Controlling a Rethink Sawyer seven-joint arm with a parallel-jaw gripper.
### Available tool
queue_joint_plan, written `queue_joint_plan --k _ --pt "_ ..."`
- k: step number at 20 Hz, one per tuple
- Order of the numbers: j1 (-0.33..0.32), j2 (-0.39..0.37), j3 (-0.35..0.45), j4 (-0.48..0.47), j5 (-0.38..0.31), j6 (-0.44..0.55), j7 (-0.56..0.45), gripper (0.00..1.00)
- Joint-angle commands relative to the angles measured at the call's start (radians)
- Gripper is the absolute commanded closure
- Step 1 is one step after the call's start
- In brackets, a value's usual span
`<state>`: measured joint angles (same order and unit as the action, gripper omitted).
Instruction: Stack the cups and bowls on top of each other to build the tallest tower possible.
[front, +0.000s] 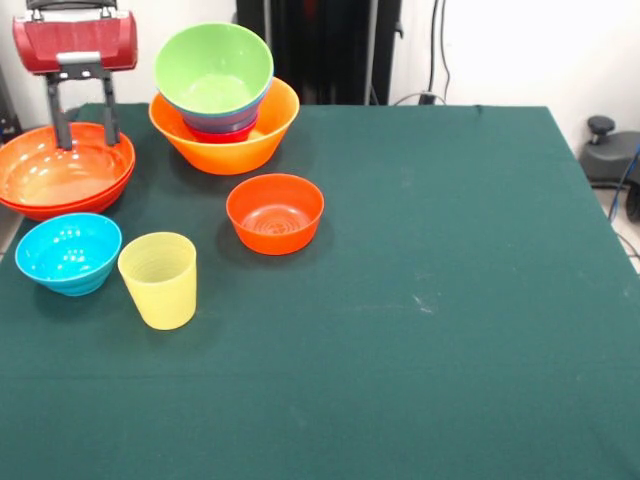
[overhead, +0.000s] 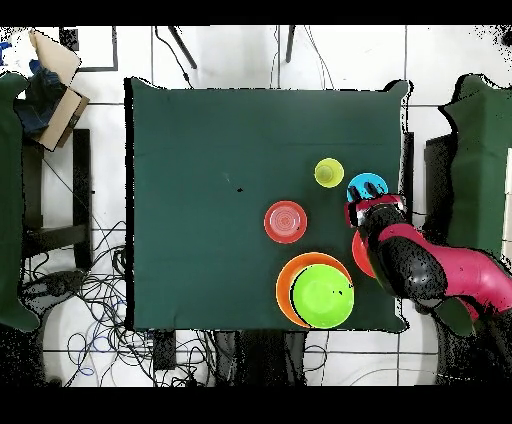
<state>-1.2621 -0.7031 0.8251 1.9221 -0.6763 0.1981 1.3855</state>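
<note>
- One gripper (front: 84, 130) is hanging over the cyan bowl at the table's (front: 450, 300) left edge in the front view; its two dark fingers (front: 62, 125) are pointing down, standing apart with a clear gap between them, and nothing is sitting in that gap. The tips are not touching the bowl's rim.
- One cup (front: 159, 279), pale yellow and upright, is standing on the green cloth just beside the cyan bowl (front: 68, 252), mouth up and empty.
- One tower (front: 222, 105) is standing at the far side of the table: the large light-orange bowl (front: 226, 147) is carrying a nested pile, with the lime green bowl (front: 213, 68) sitting on top and tilting slightly.
- Under the green one, a blue rim and a red rim are showing, so the pile is counting at least four pieces; any more are hidden.
- Three bowls are lying loose, all upright: the large red-orange one, the cyan one and a small red-orange bowl (front: 275, 212), which is sitting apart from the others, near the tower's front.
- In the overhead view, the arm (overhead: 430, 265) is covering most of the large red-orange bowl, while the cup (overhead: 329, 172), the cyan bowl (overhead: 367, 186), the small bowl (overhead: 286, 221) and the tower (overhead: 316, 290) are all showing.
</note>
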Motion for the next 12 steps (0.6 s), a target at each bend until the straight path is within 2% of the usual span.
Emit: queue_joint_plan --k 1,6,12 --pt "0.068 -0.055 -0.102 0.001 0.014 0.045 0.127 1.00" --pt "0.071 -0.064 -0.115 0.008 0.036 0.078 0.117 1.00" --pt "0.095 -0.013 -0.181 -0.002 0.036 0.119 0.106 1.00"
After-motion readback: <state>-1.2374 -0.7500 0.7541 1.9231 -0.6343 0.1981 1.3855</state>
